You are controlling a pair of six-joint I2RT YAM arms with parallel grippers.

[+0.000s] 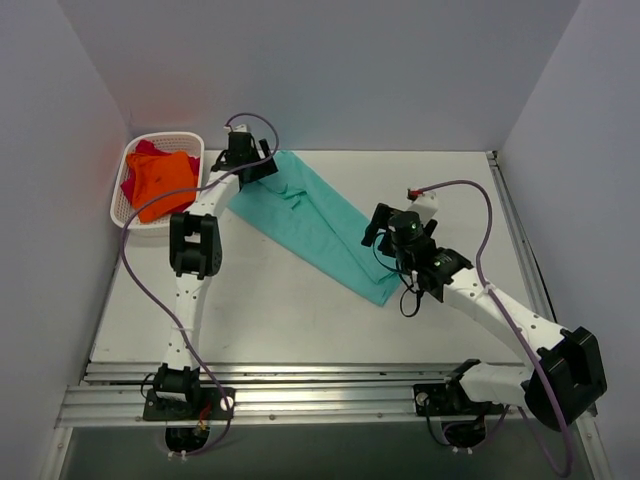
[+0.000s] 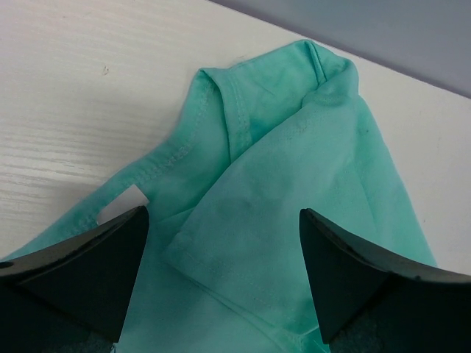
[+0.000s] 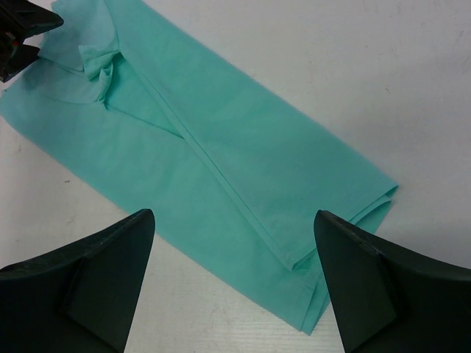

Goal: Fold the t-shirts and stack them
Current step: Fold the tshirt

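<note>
The teal-green t-shirt (image 1: 310, 215) lies folded into a long band, running diagonally from the back left to the table's middle. My left gripper (image 1: 258, 168) is open and empty, just above its collar and sleeve end (image 2: 294, 169). My right gripper (image 1: 378, 230) is open and empty, above the hem end (image 3: 221, 140), with its fingers (image 3: 88, 279) astride the folded corner. The left gripper's tip also shows in the right wrist view (image 3: 18, 29). The orange t-shirt (image 1: 165, 180) lies crumpled on the magenta-red t-shirt (image 1: 130, 188) in the basket.
The white lattice basket (image 1: 120, 208) stands at the back left, against the left wall. Grey walls close in the table on three sides. Metal rails (image 1: 320, 385) run along the near edge by the arm bases.
</note>
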